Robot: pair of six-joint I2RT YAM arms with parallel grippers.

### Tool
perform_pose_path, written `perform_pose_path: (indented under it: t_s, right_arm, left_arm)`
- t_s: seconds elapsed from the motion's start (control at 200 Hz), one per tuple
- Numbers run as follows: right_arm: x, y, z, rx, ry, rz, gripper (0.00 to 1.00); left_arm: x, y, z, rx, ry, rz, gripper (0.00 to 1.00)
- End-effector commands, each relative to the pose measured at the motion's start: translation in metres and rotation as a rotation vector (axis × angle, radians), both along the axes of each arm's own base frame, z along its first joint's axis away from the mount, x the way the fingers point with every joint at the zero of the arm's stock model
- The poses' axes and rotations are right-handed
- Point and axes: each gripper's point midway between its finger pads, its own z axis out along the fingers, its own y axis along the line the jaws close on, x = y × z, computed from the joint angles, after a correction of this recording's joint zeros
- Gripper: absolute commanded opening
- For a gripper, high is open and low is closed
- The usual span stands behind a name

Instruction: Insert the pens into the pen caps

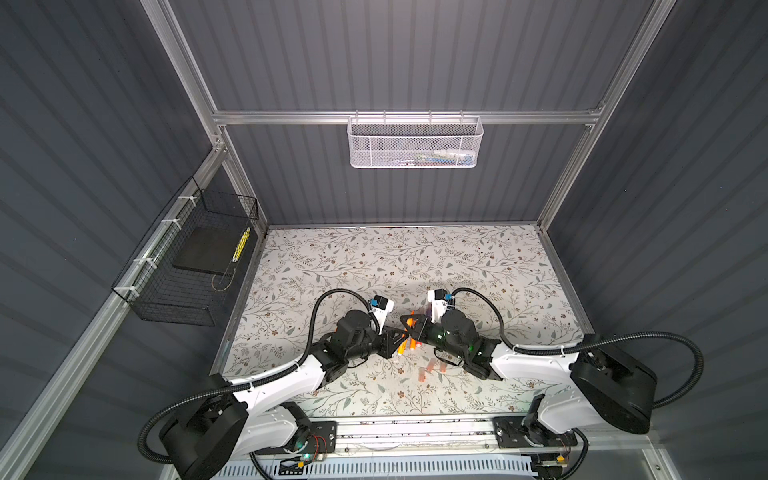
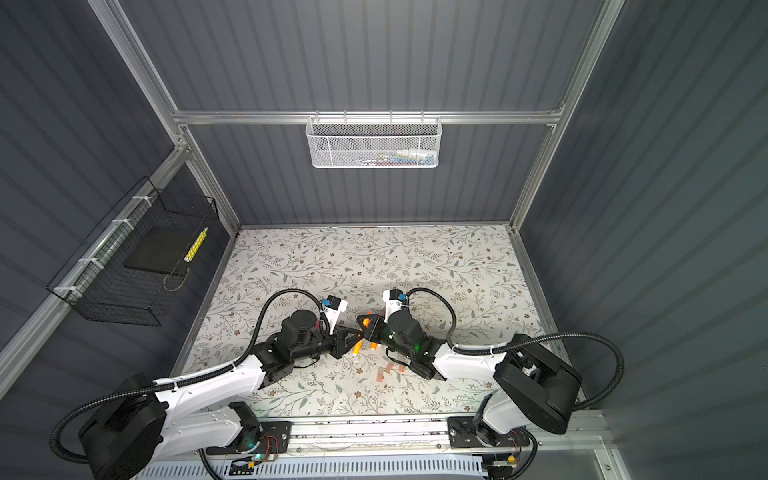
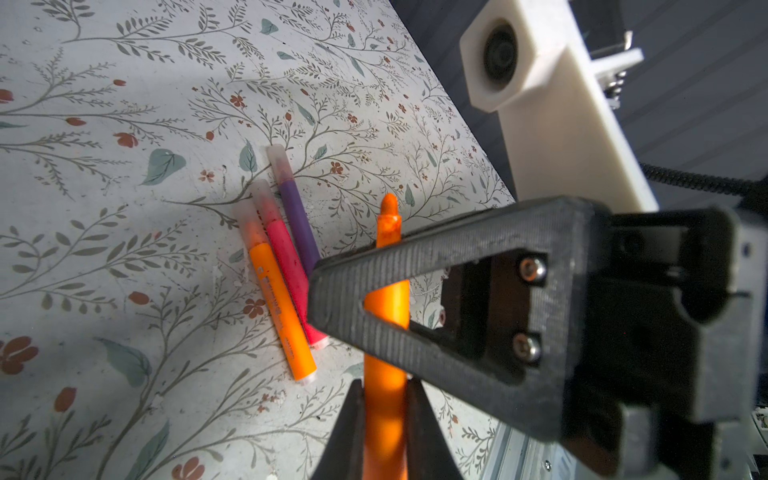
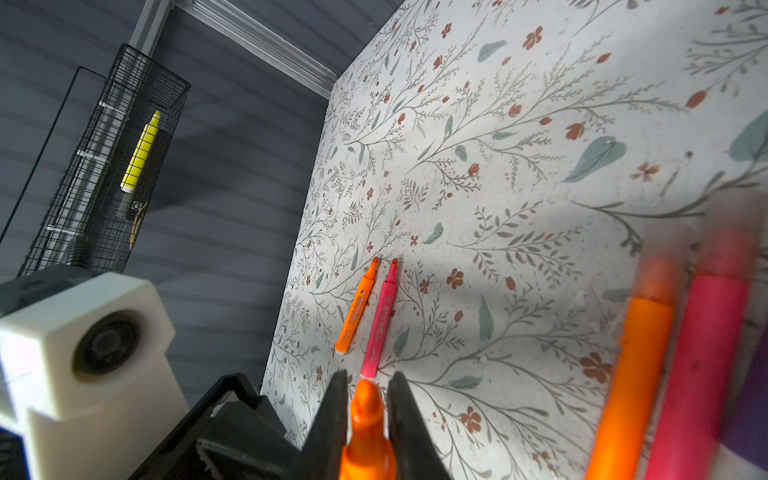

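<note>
— Left gripper sits nearest my left wrist camera, its jaws pressed closed on the barrel of an orange pen whose bare tip points away from the lens.
— And your right?
— My right gripper is squeezed closed on the same pen, near its tip end, so both of my hands have it, over the table. In both top views they meet nose to nose just below the middle of the frame.
— Where are the other pens?
— Three capped ones lie close together, side by side: a capped orange pen, a capped pink-red pen and a capped purple pen. In a top view they sit just right of the meeting point, partly under my right wrist. Two uncapped ones, a bare orange pen and a bare pink-red pen, lie side by side off to the left, mostly hidden under my left wrist.
— Any loose caps?
— A few pale pinkish pen caps lie to the lower right of my grippers, close by my right forearm; how many I cannot tell
</note>
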Motion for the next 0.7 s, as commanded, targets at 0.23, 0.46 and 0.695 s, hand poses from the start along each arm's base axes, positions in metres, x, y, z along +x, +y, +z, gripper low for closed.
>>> perform_pose_path:
  t_s: [0.23,0.46,0.695]
  right_arm:
    - [-0.0017,0.0107,0.0212,0.046,-0.037,0.022,0.00]
    - [-0.0018,0.0114,0.0197,0.039,-0.045,0.015,0.00]
    - [-0.0004,0.0100,0.0208,0.031,-0.053,0.004,0.00]
  left_arm:
    - [-0.0025,-0.0042,-0.0009,-0.006,-0.007,-0.024,0.32]
    - [-0.0014,-0.0035,-0.0039,-0.004,-0.009,-0.018,0.32]
    - [-0.0026,-0.0049,-0.0052,-0.007,-0.005,-0.028,0.34]
